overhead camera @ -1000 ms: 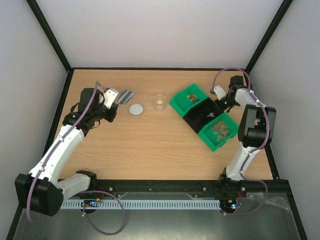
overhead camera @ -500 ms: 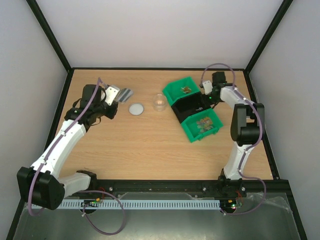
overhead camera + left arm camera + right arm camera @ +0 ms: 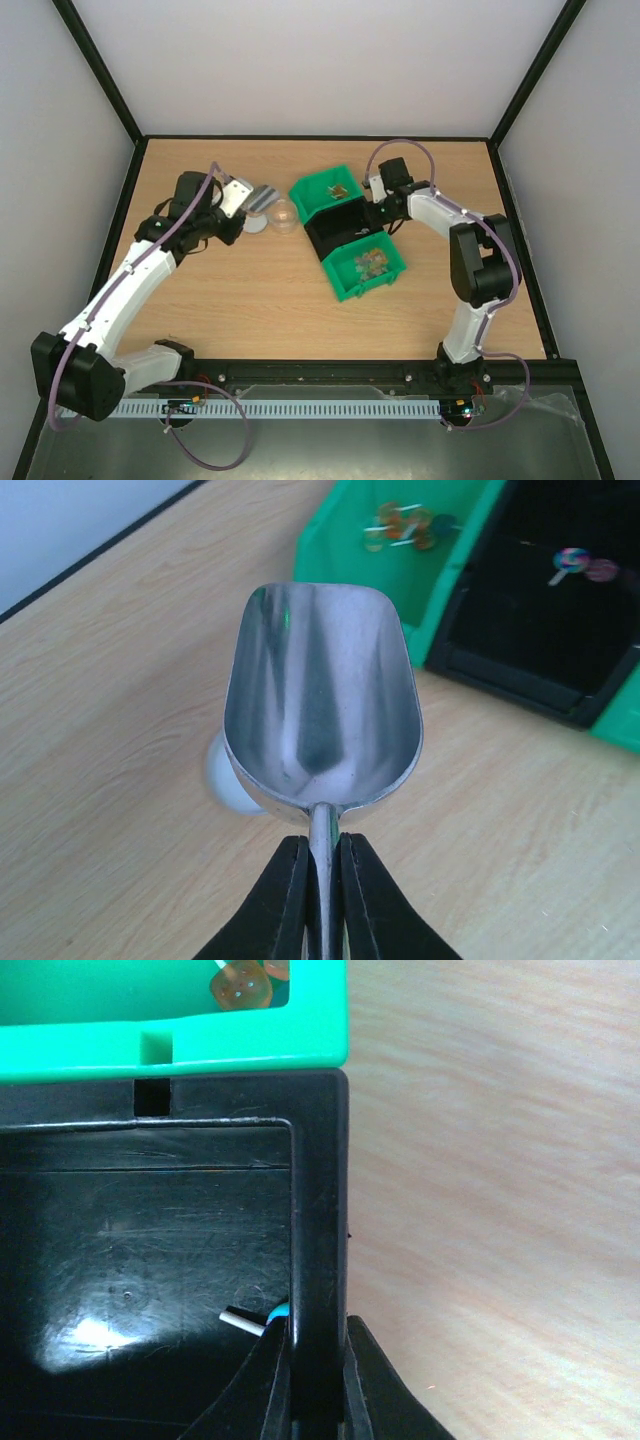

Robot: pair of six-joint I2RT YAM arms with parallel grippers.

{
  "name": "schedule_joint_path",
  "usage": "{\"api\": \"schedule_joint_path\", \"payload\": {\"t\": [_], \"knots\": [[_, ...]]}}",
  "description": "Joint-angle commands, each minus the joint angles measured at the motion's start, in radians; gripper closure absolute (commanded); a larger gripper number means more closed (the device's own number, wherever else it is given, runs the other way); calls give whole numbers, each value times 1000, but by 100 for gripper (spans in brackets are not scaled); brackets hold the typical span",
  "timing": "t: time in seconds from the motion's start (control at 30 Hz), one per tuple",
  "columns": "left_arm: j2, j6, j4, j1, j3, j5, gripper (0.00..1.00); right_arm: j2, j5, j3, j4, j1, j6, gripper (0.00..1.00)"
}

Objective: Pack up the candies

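The candies lie in three joined bins: a few (image 3: 338, 190) in the far green bin (image 3: 312, 193), lollipops (image 3: 575, 562) in the black middle bin (image 3: 332, 236), and a heap (image 3: 368, 262) in the near green bin (image 3: 390, 272). My right gripper (image 3: 383, 208) is shut on the black bin's side wall (image 3: 318, 1210), one finger inside and one outside. My left gripper (image 3: 322, 880) is shut on the handle of an empty metal scoop (image 3: 320, 695), which hovers left of the far green bin (image 3: 330, 560). Its candies (image 3: 405, 525) show ahead of the scoop.
A clear plastic cup (image 3: 284, 213) stands between the scoop (image 3: 262, 196) and the far green bin. A white round lid (image 3: 254, 224) lies on the wooden table, partly under the scoop. Black frame rails border the table at the back and sides.
My right gripper has dragged the three bins leftwards towards the table's middle. The clear cup has shifted left with them. My left gripper has carried the scoop a little to the right.
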Motion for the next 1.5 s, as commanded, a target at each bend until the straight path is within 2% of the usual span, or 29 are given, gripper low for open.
{"api": "schedule_joint_path", "payload": {"t": [0.0,0.13,0.23,0.33,0.5,0.73,1.0,1.47], "knots": [[-11,99,-80,-69,33,51,98,-58,-86,-74,-43,37,106,99],[30,136,-152,-106,85,58,98,-106,-73,-139,-44,38,95,99],[71,190,-238,-124,138,114,98,-162,-64,-209,-30,38,112,99],[94,242,-318,-171,186,170,98,-212,-74,-258,-11,38,201,99],[138,288,-413,-268,225,203,98,-216,-13,-237,-12,39,363,99],[161,290,-393,-394,184,120,98,-211,51,-268,43,41,504,99],[267,303,-352,-437,172,17,98,-260,20,-366,150,39,533,99],[434,342,-350,-485,247,-54,98,-291,37,-386,154,41,536,99]]}}
